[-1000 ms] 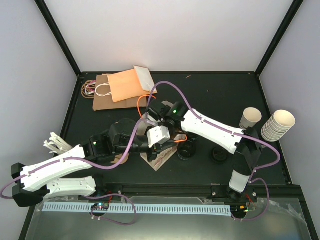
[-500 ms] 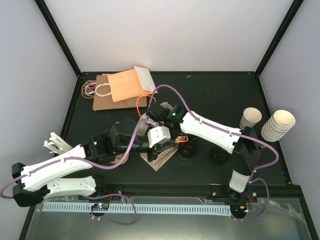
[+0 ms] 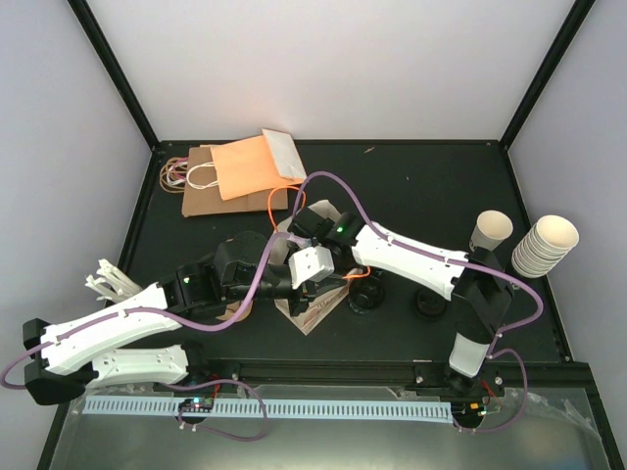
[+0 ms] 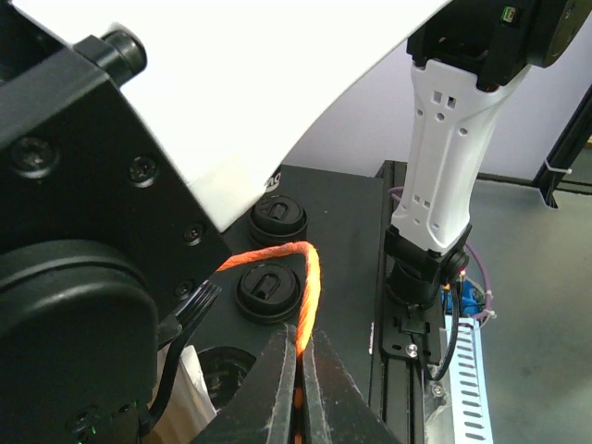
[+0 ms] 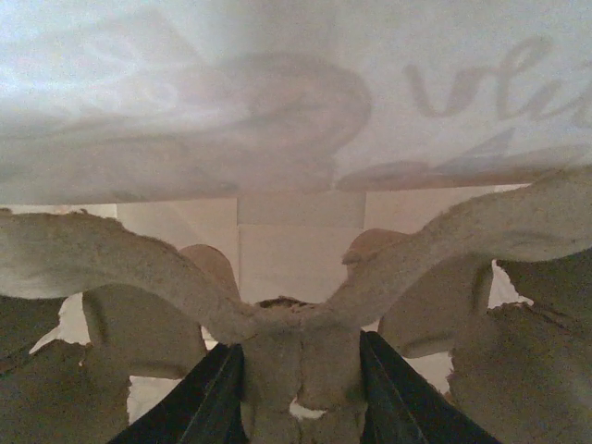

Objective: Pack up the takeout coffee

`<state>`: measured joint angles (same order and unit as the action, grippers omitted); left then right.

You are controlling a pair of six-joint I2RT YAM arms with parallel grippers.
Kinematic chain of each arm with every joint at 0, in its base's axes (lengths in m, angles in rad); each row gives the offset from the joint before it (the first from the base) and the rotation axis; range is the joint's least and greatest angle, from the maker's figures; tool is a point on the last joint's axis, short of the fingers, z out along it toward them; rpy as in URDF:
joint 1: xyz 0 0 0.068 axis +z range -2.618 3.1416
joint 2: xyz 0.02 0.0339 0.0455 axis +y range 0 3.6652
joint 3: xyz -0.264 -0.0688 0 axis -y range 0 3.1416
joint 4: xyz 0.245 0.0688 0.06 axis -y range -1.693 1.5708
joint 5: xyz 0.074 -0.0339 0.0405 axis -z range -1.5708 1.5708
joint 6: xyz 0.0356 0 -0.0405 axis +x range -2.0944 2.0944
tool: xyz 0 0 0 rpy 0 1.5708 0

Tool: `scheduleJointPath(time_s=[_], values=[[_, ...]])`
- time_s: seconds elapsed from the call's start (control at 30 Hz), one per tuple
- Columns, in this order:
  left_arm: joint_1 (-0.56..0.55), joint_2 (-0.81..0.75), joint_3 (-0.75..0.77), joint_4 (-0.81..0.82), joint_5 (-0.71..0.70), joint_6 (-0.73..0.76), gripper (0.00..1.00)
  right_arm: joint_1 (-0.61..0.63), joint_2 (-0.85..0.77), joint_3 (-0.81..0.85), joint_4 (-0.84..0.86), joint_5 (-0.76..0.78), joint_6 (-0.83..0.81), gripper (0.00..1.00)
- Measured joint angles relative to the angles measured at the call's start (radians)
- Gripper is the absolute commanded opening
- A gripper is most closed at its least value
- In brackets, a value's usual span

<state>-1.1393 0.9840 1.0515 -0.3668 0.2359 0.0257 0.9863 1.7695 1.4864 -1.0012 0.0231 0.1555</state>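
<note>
the dark table (image 3: 421, 186) carries everything, and both arms reach to its middle, meeting over a printed paper bag (image 3: 312, 311). the left gripper (image 4: 298, 347) is pinched fully closed on the bag's orange handle (image 4: 310, 277), probably to hold the mouth up and steady. the right gripper (image 5: 301, 356) is inside the bag, its jaws partly closed round the centre rib of a moulded pulp carrier (image 5: 139, 259), seemingly seating it so a cup can stand. the takeout coffee (image 3: 490, 233) stands upright at the table's right edge, well apart from the bag, just beside the stack of cups (image 3: 544, 247) and untouched. two black lids (image 3: 367, 296) lie near the bag.
</note>
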Motion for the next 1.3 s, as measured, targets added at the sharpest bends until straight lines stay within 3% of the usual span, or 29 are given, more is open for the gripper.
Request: scheduleJointPath(time_s=[0.1,0.3,0.37,0.6,0.9,1.3], values=[[0.0,0.0,0.0,0.0,0.0,0.0,0.08,0.0,0.0,-0.008,0.008,0.0,0.004,0.33],[0.0,-0.001,0.019,-0.013,-0.027,0.001,0.55,0.0,0.0,-0.009,0.011,0.0,0.004,0.33],[0.0,-0.006,0.028,-0.026,-0.042,-0.004,0.61,-0.001,0.0,-0.009,0.012,-0.002,0.004,0.33],[0.005,-0.047,0.12,-0.174,-0.179,-0.066,0.64,-0.004,0.0,-0.009,0.015,-0.002,0.004,0.33],[0.194,-0.051,0.285,-0.426,-0.346,-0.271,0.63,0.0,0.0,-0.009,0.016,-0.002,0.004,0.33],[0.427,-0.058,0.285,-0.628,-0.33,-0.364,0.67,0.0,0.0,-0.009,0.018,-0.002,0.003,0.33]])
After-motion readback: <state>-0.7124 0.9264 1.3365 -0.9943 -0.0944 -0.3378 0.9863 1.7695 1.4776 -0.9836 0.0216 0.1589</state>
